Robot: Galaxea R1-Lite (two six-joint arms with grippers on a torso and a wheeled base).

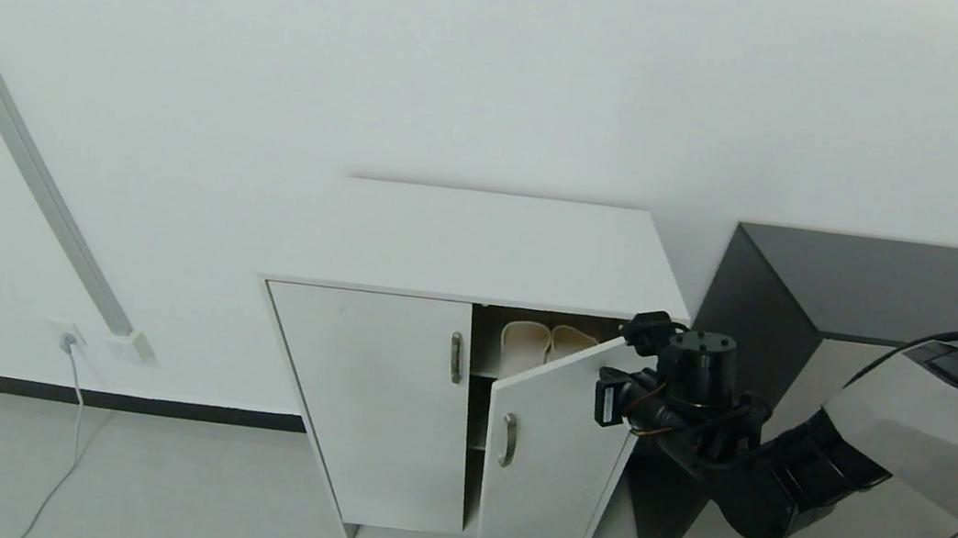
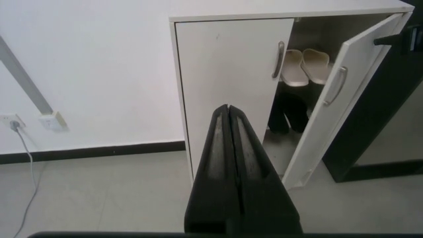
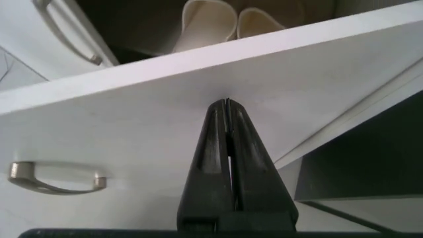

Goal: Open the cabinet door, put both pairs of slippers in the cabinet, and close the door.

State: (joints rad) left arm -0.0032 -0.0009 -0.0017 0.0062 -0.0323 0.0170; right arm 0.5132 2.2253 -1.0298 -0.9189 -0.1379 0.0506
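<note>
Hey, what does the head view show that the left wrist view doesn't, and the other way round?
Head view adds: the white cabinet's flat top and the dark cabinet's top beside it. Left wrist view adds: the left hand, fingers shut, and dark shapes on the lower shelf, too dim to identify. Shared: the cream slippers on the upper shelf, the right door ajar with the right hand at its top corner, the left door shut, and the wall socket with its cable.
</note>
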